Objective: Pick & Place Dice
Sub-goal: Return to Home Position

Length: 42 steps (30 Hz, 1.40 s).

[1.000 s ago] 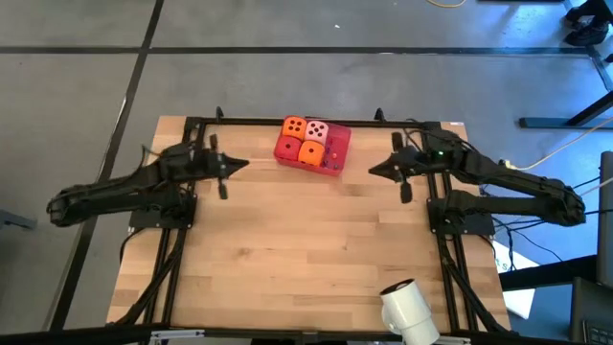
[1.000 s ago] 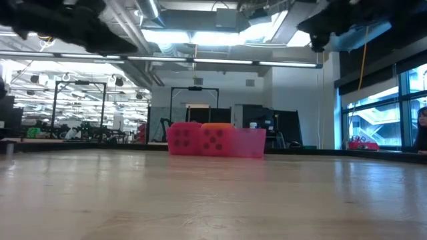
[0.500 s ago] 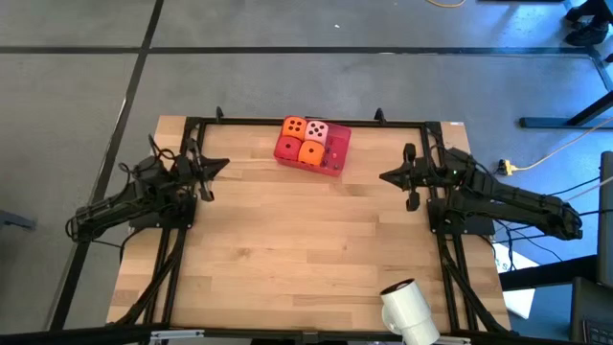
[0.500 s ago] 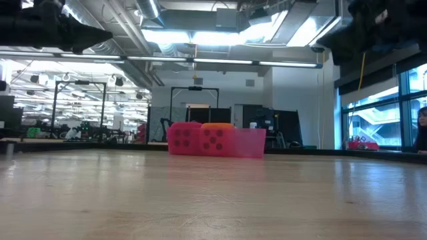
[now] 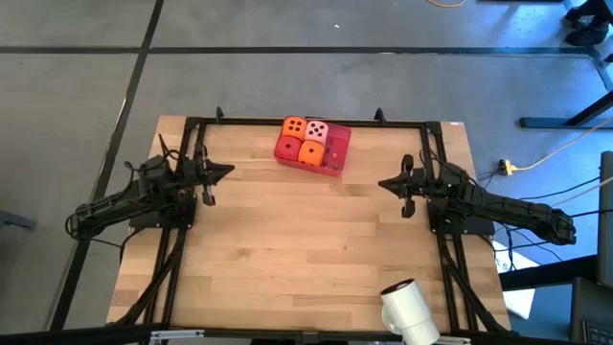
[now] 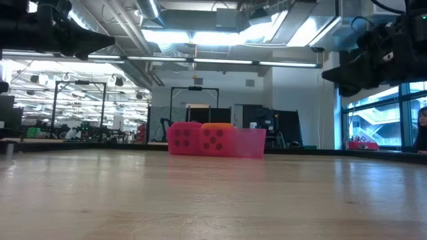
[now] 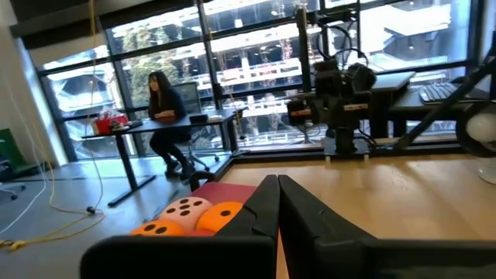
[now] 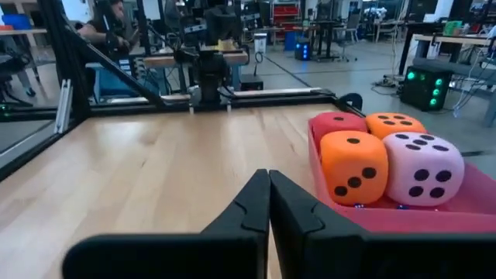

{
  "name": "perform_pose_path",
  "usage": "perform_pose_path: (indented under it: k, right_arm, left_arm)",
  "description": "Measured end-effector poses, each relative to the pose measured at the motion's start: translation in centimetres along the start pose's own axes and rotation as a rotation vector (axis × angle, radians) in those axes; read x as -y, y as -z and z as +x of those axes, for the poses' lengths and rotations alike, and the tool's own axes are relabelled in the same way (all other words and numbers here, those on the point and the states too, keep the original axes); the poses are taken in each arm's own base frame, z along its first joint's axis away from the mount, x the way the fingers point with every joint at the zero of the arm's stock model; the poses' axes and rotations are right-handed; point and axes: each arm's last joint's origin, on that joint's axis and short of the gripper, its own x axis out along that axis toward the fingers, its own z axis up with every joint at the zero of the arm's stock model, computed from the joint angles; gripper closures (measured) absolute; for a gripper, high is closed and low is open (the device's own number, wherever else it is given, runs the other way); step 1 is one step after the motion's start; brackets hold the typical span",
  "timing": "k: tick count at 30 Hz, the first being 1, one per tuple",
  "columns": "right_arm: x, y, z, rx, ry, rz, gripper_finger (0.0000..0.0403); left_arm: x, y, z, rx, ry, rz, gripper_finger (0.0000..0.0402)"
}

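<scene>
Four dice sit packed together in the flat pink-red tray (image 5: 337, 151) at the middle of the table's far edge: two orange (image 5: 294, 126) (image 5: 310, 151), one pale pink (image 5: 317, 131), one red (image 5: 286, 148). In the low view the red die (image 6: 185, 139) and an orange die (image 6: 215, 138) stand side by side. My left gripper (image 5: 228, 170) hovers shut left of the tray, above the table. My right gripper (image 5: 382, 184) hovers shut right of the tray. In the right wrist view the fingers (image 8: 269, 177) are together, with the near orange die (image 8: 353, 167) ahead.
A black frame rail (image 5: 306, 121) runs around the tabletop. A white cylindrical object (image 5: 407, 307) stands at the near right edge. Bare wood (image 5: 306, 240) lies between the arms. A person (image 7: 164, 105) sits at a desk beyond the table.
Both shut grippers have drawn away from the tray: the left toward the table's left edge, the right toward the right and near edges. The right has come lower in the low view. The dice and tray have stayed put.
</scene>
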Motion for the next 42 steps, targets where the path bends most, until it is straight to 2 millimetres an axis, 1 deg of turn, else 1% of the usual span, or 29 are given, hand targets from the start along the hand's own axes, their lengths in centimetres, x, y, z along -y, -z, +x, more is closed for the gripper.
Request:
perform_pose_path:
  k: [3,6,9,12,15,19,29,34,42]
  right_arm:
    - [0.0,-0.3,0.0,0.023,0.003,-0.007,0.0395]
    - [0.0,-0.3,0.0,0.021,0.004,-0.006,0.0395]
    - [0.0,-0.3,0.0,0.019,0.006,-0.008,0.0394]
    - [0.0,-0.3,0.0,0.018,0.006,-0.006,0.0394]
    - [0.0,-0.2,0.0,0.017,0.002,0.005,0.0394]
    - [0.0,-0.2,0.0,0.017,-0.002,0.047,0.0394]
    - [0.0,-0.2,0.0,0.016,-0.002,0.047,0.0394]
    - [0.0,-0.2,0.0,0.015,-0.002,0.047,0.0394]
    - [0.0,-0.2,0.0,0.016,-0.002,0.047,0.0394]
  left_arm:
    - [0.1,0.0,0.0,0.008,0.038,0.015,0.0399]
    - [0.1,0.1,0.1,0.021,0.039,0.014,0.0401]
    - [0.2,0.8,0.3,0.032,0.037,0.013,0.0399]
    - [0.4,2.2,0.6,0.068,0.030,0.000,0.0399]
    - [0.4,2.1,0.6,0.129,0.015,-0.007,0.0401]
    - [0.4,2.5,0.7,0.090,0.015,-0.055,0.0398]
    - [0.5,3.6,0.7,-0.017,0.018,-0.081,0.0399]
    - [0.6,3.7,0.7,-0.023,0.019,-0.068,0.0393]
    - [0.6,3.7,0.7,-0.023,0.019,-0.064,0.0398]
